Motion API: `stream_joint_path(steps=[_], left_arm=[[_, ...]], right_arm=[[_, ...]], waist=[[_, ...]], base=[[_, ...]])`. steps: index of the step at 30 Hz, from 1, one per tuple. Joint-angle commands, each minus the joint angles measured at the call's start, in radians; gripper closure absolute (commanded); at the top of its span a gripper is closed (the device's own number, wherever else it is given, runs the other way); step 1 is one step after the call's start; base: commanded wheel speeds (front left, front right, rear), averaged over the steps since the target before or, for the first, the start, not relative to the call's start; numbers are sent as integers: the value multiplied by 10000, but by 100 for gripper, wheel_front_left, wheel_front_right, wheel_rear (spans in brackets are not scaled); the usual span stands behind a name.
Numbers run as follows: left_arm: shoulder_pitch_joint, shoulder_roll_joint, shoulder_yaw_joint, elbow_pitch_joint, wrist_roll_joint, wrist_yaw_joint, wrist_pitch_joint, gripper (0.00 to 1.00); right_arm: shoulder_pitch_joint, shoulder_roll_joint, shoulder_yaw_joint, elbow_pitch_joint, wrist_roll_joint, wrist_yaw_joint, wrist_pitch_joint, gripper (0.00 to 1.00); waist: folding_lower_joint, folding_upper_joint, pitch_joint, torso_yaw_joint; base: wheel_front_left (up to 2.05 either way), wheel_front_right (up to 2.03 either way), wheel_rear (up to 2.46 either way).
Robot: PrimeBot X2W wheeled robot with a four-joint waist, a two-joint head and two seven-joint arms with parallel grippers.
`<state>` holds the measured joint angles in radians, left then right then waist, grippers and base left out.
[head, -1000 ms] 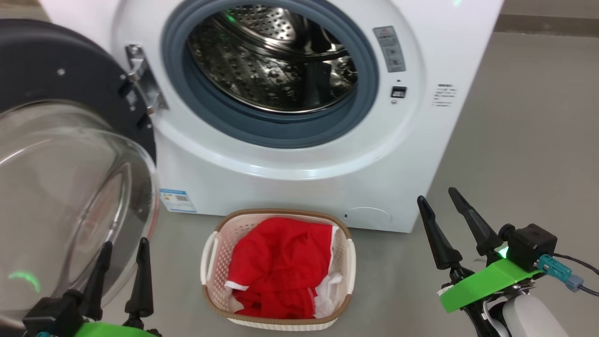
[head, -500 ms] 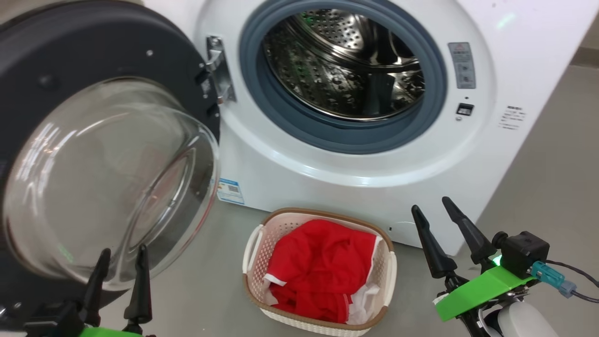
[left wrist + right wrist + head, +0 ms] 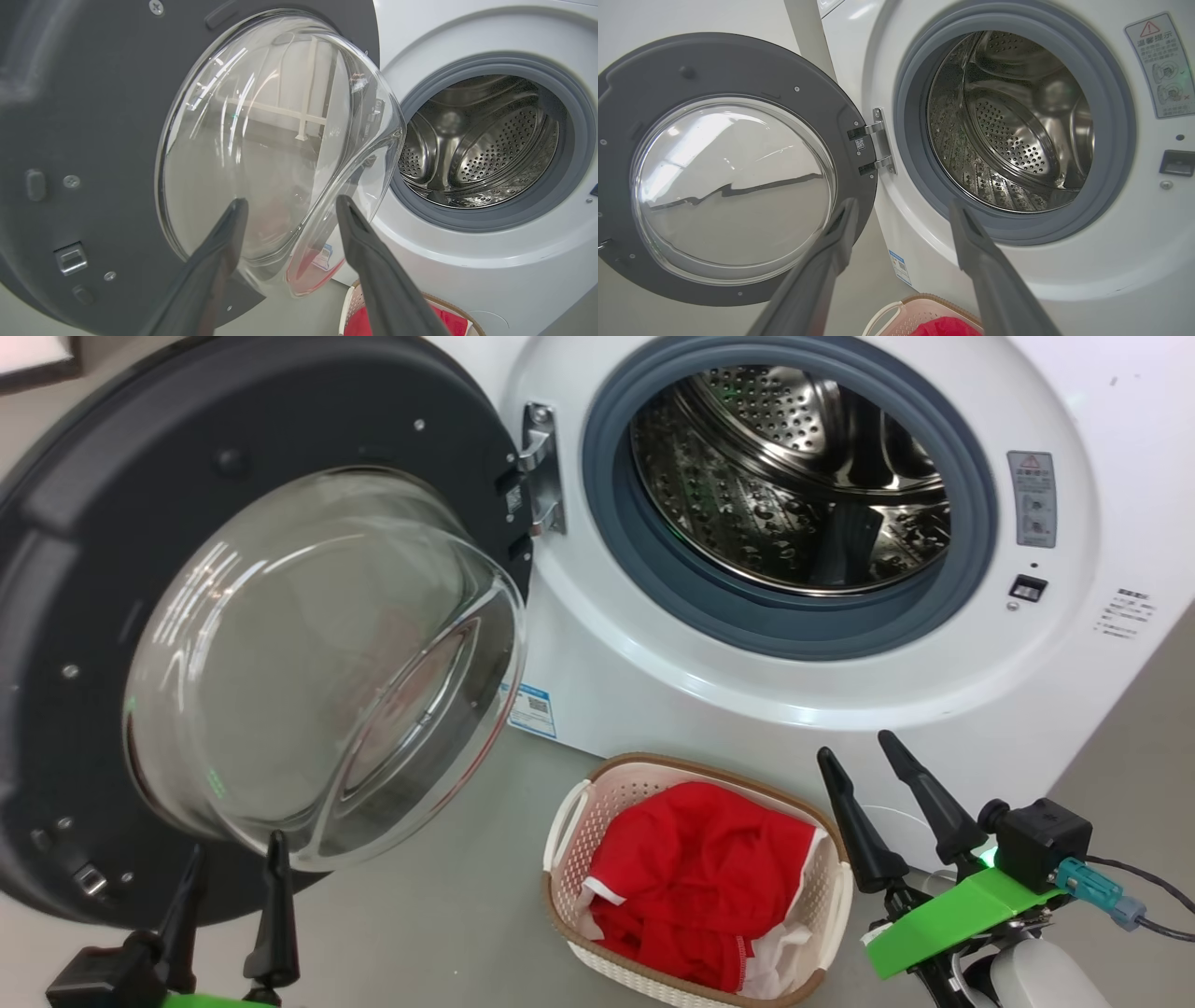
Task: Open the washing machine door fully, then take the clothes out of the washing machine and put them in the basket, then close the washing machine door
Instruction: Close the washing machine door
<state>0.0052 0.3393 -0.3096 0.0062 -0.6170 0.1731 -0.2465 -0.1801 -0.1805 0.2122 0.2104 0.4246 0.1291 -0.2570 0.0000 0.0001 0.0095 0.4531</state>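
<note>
The white washing machine (image 3: 840, 700) stands with its steel drum (image 3: 794, 495) bare. Its black door (image 3: 75, 616) with the bulging glass bowl (image 3: 317, 663) hangs swung out to the left on its hinge (image 3: 540, 467). On the floor before the machine sits the cream basket (image 3: 597, 784), and the red clothes (image 3: 700, 887) lie bunched inside it. My left gripper (image 3: 233, 859) is open at the lower left, just below the glass bowl (image 3: 261, 154), holding nothing. My right gripper (image 3: 854, 751) is open right of the basket, fingers pointing toward the drum (image 3: 1008, 126).
Grey floor (image 3: 439, 915) lies between the door and the basket. A blue label (image 3: 532, 705) marks the machine's lower left corner. A door latch slot (image 3: 1027, 586) and warning sticker (image 3: 1032, 495) sit right of the drum opening.
The head camera has swung left, so machine, door and basket slid right in the picture. Both grippers stay open and empty in about the same spots.
</note>
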Motion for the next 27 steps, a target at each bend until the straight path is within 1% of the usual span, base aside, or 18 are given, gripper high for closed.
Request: stream_joint_path(steps=[1,9,16,27], left_arm=[[-223,226,416,-230,77,119,-39,0],[-135,238,491,-202,139,344,-47,0],[-55,170,599,-282,196,592,-69,0],[-57,185,605,-308,217,678,-79,0]], right_arm=[[-11,-19,215,-212,64,16,-48,0],[-83,4,338,-152,98,16,-48,0],[-200,12,444,-96,131,16,-48,0],[-185,-4,446,-100,186,16,-48,0]], waist=[[0,-1,-8,210],[0,-1,-48,578],[0,-1,-26,606],[0,-1,-20,589]], base=[[0,0,0],[0,0,0],[0,0,0],[0,0,0]])
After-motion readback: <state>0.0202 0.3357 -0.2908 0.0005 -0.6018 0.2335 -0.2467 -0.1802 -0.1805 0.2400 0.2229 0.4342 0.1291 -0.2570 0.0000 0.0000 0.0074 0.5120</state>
